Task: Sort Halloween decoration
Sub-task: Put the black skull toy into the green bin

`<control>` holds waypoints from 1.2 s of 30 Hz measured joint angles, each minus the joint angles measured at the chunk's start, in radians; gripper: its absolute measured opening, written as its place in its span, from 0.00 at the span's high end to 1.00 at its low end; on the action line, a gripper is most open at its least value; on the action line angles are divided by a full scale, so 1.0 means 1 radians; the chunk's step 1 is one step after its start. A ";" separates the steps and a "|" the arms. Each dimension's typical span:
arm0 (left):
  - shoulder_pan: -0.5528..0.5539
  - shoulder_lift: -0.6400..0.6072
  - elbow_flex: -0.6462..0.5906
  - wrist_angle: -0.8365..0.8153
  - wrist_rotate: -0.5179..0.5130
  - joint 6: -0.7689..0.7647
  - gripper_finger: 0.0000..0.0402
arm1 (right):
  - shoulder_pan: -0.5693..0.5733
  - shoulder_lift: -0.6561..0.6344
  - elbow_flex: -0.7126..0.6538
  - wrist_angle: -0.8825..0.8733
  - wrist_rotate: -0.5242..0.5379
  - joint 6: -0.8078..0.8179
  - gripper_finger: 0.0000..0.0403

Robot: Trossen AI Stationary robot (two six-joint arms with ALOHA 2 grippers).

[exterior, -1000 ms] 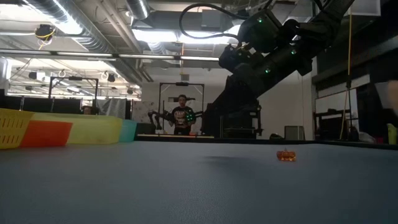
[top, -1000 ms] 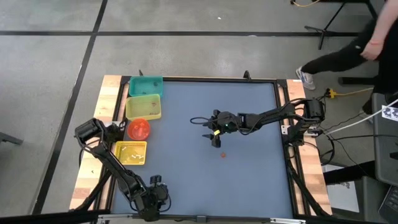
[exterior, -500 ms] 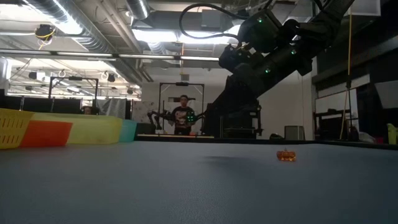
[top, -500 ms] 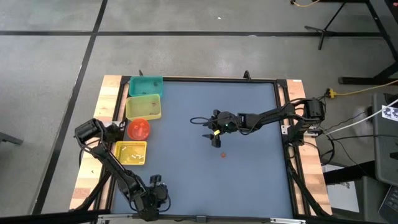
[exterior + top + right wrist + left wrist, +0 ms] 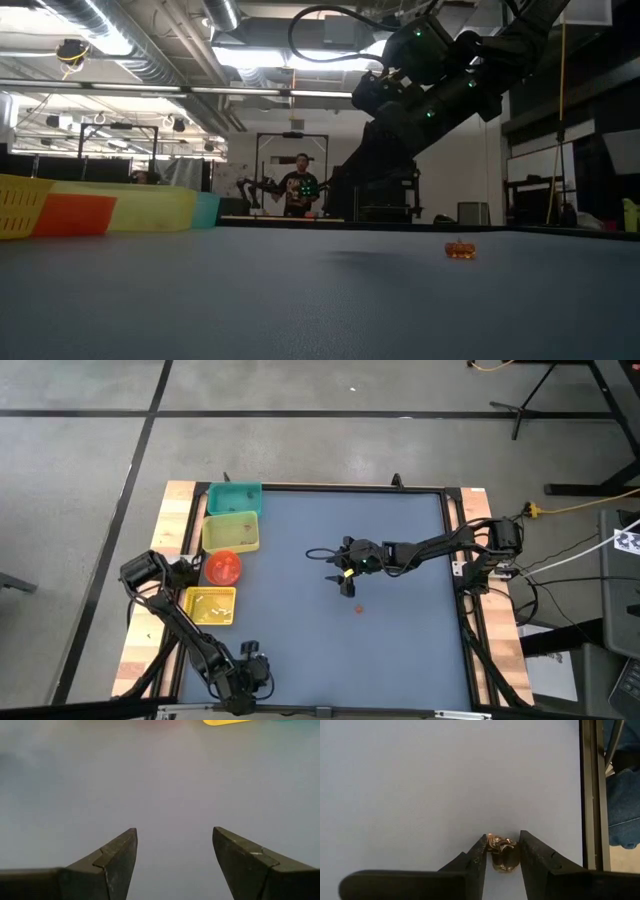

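A small round orange trinket (image 5: 360,609) rests on the blue table mat; it also shows in the low view (image 5: 460,249). My right gripper (image 5: 341,574) hangs open and empty above the mat, a little to the far left of that trinket; its wrist view (image 5: 175,840) shows only bare mat between the fingers. My left gripper (image 5: 244,682) is at the table's near edge, shut on a tiny orange-brown trinket (image 5: 501,856). My left gripper pinches the tiny orange-brown trinket by its two sides (image 5: 492,851) between the two fingers, close to their free ends. The blue mat lies behind it. Whether the trinket is lifted clear of the mat, I cannot tell.
At the table's left stand a teal bin (image 5: 234,497), a yellow bin (image 5: 231,531), a round red bin (image 5: 223,567) and a second yellow bin (image 5: 211,605). The table's black frame (image 5: 592,795) runs close by my left gripper. A person stands far back in the room (image 5: 301,185).
A person beyond the table's far right corner has walked out of the high view. Both arms have kept still.
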 joint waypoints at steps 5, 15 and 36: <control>0.006 -0.002 0.000 0.000 -0.001 -0.003 0.83 | 0.000 0.000 0.000 0.000 0.000 0.000 0.36; 0.053 -0.061 -0.004 -0.040 0.004 -0.002 0.83 | 0.000 0.000 0.000 0.001 0.000 0.000 0.36; 0.388 -0.398 -0.002 -0.573 -0.021 0.009 0.82 | 0.000 0.000 0.000 0.000 0.000 0.000 0.36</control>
